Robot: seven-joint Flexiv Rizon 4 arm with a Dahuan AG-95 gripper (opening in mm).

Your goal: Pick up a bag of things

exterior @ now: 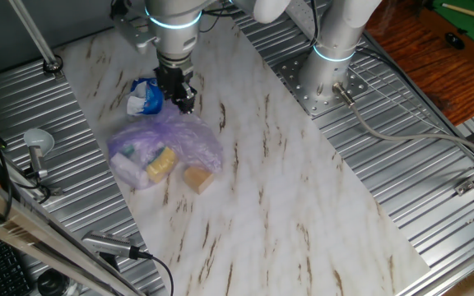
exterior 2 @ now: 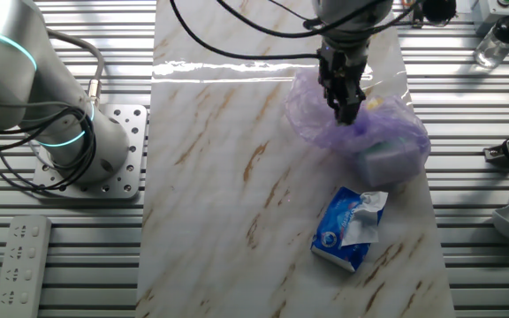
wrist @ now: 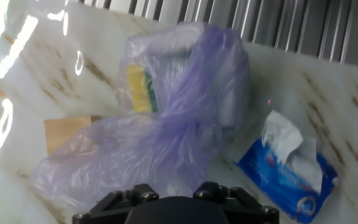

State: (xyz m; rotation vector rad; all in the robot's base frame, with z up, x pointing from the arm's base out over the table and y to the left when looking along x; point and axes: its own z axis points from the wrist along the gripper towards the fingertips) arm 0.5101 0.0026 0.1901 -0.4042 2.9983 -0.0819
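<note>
The bag of things (exterior: 167, 144) is thin pale-purple plastic lying wrinkled on the marble board, with a yellow block (exterior: 161, 164) and whitish items showing through. It also shows in the other fixed view (exterior 2: 387, 132) and fills the hand view (wrist: 166, 137). My gripper (exterior: 186, 105) points down at the bag's edge nearest the blue packet, and its fingers are partly open above the plastic (exterior 2: 347, 113), holding nothing. In the hand view the gripper's two fingertips show at the bottom edge, with a gap between them.
A small blue-and-white packet (exterior: 146, 97) lies just beside the bag and also shows in the hand view (wrist: 291, 165). A tan wooden cube (exterior: 197, 178) sits against the bag's other side. Ribbed metal table flanks the marble board (exterior: 303, 205). The arm's base (exterior: 327, 78) stands at the back.
</note>
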